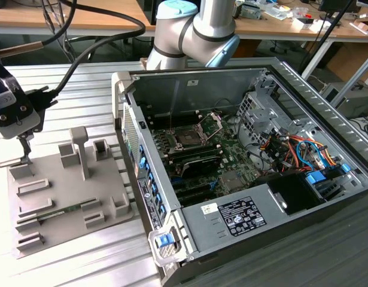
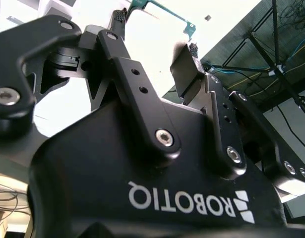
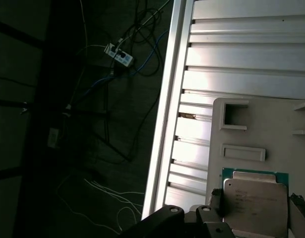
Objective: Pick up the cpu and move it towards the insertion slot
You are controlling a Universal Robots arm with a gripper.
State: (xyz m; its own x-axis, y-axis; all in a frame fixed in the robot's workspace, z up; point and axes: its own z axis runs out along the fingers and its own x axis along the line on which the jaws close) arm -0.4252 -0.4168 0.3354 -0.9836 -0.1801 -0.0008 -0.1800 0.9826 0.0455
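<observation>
A slatted aluminium tabletop (image 1: 88,78) carries everything. On the exterior view's right, an open desktop computer case (image 1: 189,89) lies on its side with its interior facing up. Behind it stands the robot arm (image 1: 201,30), silver with pale blue joint caps. On the exterior view's left, just beside the case, a grey tray (image 1: 58,179) sits flat, with raised blocks and shallow holders moulded on top.

Inside the case lies the green motherboard (image 1: 231,149), with a tangle of coloured cables (image 1: 291,149) toward the exterior view's right. The insertion slot (image 1: 188,137) is on the board: a square socket with a dark centre and a shiny metal frame. Its hinged bracket (image 1: 210,122) is tipped up and open.

The claw (image 1: 23,152) hangs over the tray's end at the exterior view's left edge, outside the case and well apart from the slot. The first wrist view shows the cpu (image 3: 254,198), a silvery square lid on a green board. It is over the grey tray with a black fingertip (image 3: 215,201) against one edge and the other fingertip at the opposite edge. The claw is pinching the cpu between them. The second wrist view shows the chip's green rim spanning the two tips. The chip is lifted off the tray.
</observation>
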